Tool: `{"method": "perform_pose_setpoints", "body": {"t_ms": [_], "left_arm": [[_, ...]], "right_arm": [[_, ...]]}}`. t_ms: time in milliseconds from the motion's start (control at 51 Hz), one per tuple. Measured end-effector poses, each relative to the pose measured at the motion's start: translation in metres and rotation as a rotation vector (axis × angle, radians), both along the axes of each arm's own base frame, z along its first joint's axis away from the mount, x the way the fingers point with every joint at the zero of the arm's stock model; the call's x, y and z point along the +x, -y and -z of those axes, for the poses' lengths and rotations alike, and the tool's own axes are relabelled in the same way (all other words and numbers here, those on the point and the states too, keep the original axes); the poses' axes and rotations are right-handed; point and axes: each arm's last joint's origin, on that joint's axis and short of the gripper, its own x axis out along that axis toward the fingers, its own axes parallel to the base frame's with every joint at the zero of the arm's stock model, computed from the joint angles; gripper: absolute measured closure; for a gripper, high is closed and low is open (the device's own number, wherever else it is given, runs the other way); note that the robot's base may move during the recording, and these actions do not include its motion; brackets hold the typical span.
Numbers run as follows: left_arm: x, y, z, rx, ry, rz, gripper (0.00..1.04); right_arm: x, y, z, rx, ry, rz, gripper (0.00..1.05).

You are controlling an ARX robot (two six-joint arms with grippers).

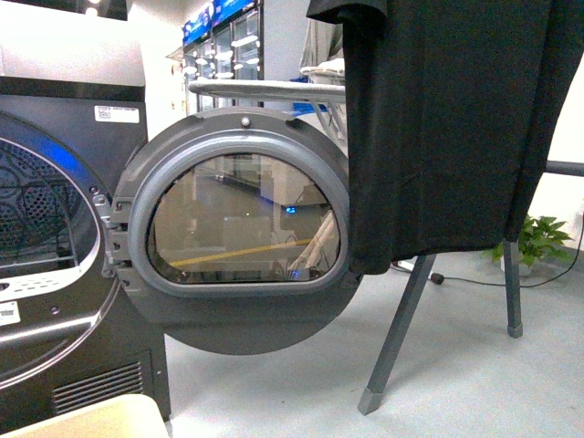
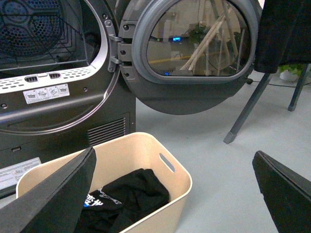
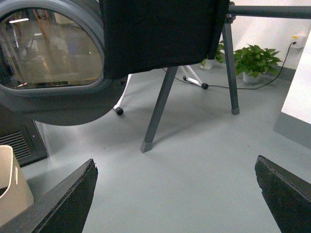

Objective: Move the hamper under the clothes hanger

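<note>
Hamper is sitting on the floor by the dryer, apart from the clothes hanger, just below the left end effector; both it and the right end effector are gaping wide.

The hamper is smooth beige plastic with a matt finish, and the black garment inside it is soft, creased cloth. The dryer door has a matt dark grey plastic frame around a glossy, reflective glass window. A polished metal ring rims the perforated metal drum. The clothes hanger is matt dark grey metal, and the shirt draped on it is dull black cloth. The floor is smooth grey with a faint sheen.
</note>
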Motion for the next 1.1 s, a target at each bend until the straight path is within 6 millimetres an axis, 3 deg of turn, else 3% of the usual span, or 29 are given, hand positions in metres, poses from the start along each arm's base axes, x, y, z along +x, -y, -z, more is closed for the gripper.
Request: {"method": "perform_pose_setpoints", "body": {"t_ms": [1097], "left_arm": [[0.0, -0.0002, 0.0, 0.0, 0.0, -0.003, 0.07]], "right_arm": [[0.0, -0.0001, 0.0, 0.0, 0.0, -0.003, 0.08]]}}
